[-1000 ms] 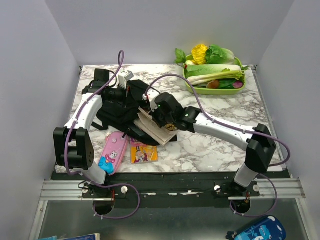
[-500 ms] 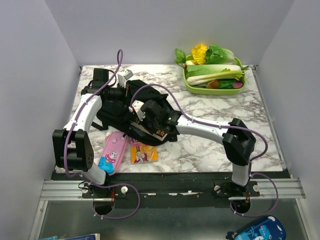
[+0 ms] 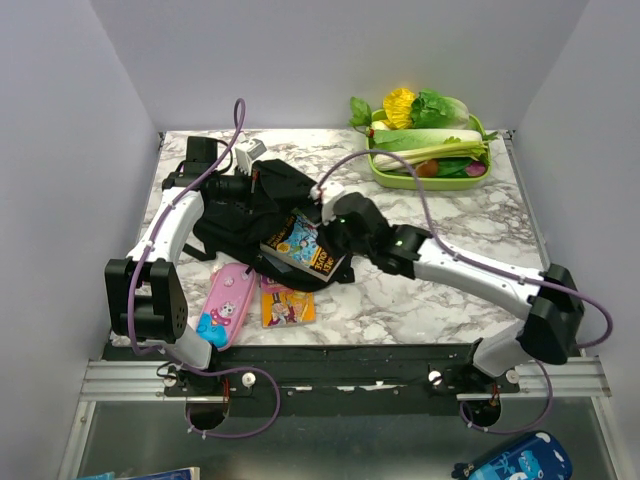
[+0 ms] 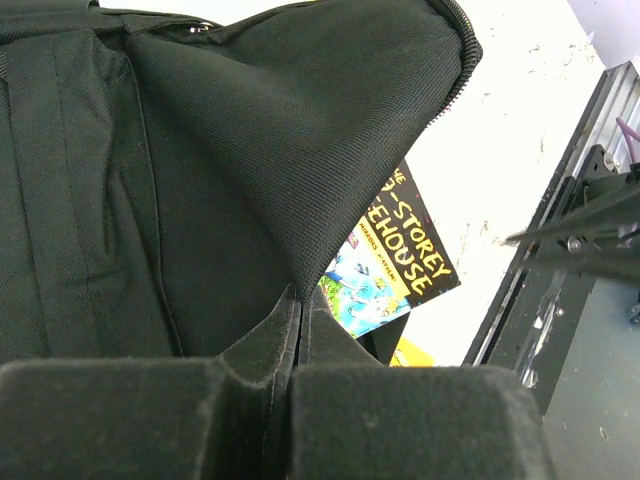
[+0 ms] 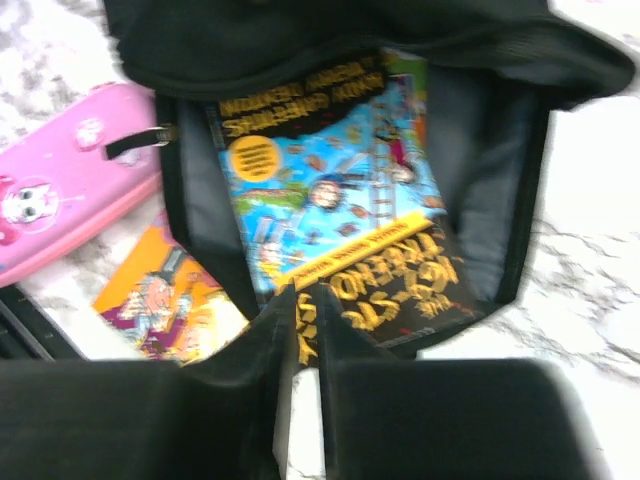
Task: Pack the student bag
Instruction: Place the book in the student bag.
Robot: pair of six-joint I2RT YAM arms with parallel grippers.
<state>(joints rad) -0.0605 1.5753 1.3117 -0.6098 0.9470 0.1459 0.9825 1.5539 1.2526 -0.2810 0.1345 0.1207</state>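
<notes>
I'm looking down on a marble tabletop [image 3: 450,290]. The student bag [image 3: 285,190], a soft black backpack, lies left of centre, at about 10 o'clock from the middle. Its mouth gapes toward 5 o'clock and shows grey lining.

The left arm [image 3: 175,225] reaches over the bag from 8 o'clock. In its wrist view the left jaws are pinched tight on a fold of the bag's black fabric, holding the zip-edged flap up.

The right arm [image 3: 470,270] comes in from 4 o'clock and ends just beside the bag's mouth. The right wrist view is blurred, but the right jaws stand narrowly apart with nothing between them.

A green tray [image 3: 395,180] of vegetables sits at 1 o'clock, well apart from the bag. A colourful book [image 3: 300,245] lies partly inside the bag's mouth, its yellow-lettered end sticking out.

A pink pencil case [image 3: 227,305] rests at 7 o'clock from the bag. A thin orange book [image 3: 286,303] lies just beside the pencil case, at its 3 o'clock.
</notes>
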